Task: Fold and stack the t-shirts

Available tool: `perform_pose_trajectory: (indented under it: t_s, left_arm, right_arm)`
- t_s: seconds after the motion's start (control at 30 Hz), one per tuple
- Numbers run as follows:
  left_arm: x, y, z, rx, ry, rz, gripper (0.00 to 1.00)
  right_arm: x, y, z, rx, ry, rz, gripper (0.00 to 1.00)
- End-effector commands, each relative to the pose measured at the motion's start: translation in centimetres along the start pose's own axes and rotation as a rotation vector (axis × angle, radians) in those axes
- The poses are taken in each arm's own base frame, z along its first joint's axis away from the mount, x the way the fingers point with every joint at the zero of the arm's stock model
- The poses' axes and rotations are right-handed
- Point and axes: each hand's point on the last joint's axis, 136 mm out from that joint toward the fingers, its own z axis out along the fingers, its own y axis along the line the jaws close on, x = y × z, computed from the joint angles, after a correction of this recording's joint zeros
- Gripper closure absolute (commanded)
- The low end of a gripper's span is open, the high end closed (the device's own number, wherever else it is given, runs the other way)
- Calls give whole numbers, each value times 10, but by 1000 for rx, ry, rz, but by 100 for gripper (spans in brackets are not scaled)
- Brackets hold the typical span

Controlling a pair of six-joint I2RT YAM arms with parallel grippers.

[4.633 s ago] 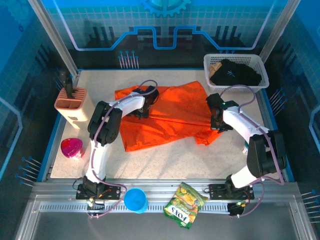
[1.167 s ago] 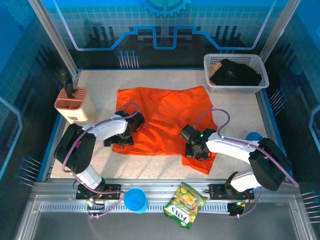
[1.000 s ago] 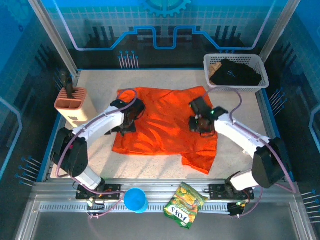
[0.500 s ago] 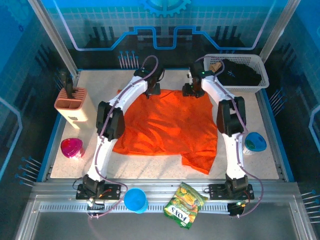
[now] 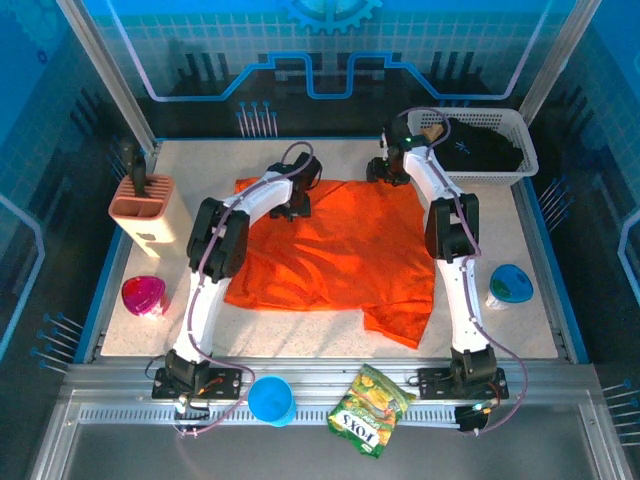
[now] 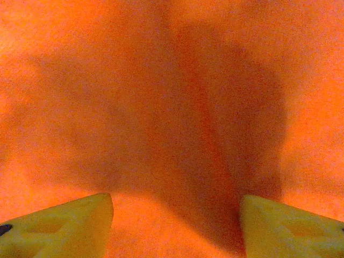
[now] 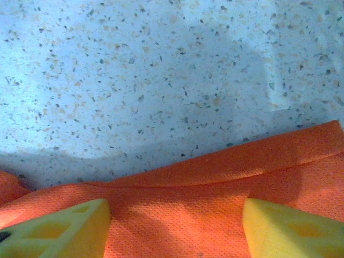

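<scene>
From above: orange shirt (image 5: 335,255) spread over the middle of the counter (image 5: 200,170), near right corner rumpled and jutting toward the near edge. Left tool (image 5: 292,205) over the cloth's far left part, a little inside the hem. Right tool (image 5: 385,172) at the far right hem, just beside the white basket (image 5: 515,120). Black shirt (image 5: 470,145) lying in that basket, well apart from the orange one. Around the edges: knife block (image 5: 145,210) and pink cup (image 5: 143,296) on the left, blue cup (image 5: 510,283) on the right, another blue cup (image 5: 270,400) and a snack bag (image 5: 370,410) on the near rail. None of these on the cloth.

Left wrist: yellow fingers (image 6: 59,226) spread wide, nothing between them, flat orange cloth beneath with a soft crease.

Right wrist: fingers (image 7: 54,228) likewise wide apart and empty, poised over the hem, bare speckled counter beyond.

Likely trouble: uneven grabs, one at the hem and one further in, giving a skewed fold. Pinching too thin a bite at the right hem, then losing it mid-pull. Rumpled near corner getting folded in as a lump. Right arm close enough to the basket to nudge it.
</scene>
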Motion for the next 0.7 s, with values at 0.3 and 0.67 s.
perform_pose_trajectory:
  t_s: [0.3,0.67]
  left_arm:
    - [40,46,37,-206,118,26,36]
    - [37,60,41,-200,156,0,36]
  right_arm:
    - [-8,-20,2,97,-19,-34,34]
    - [-17,-27,7,125,-35,-57,37]
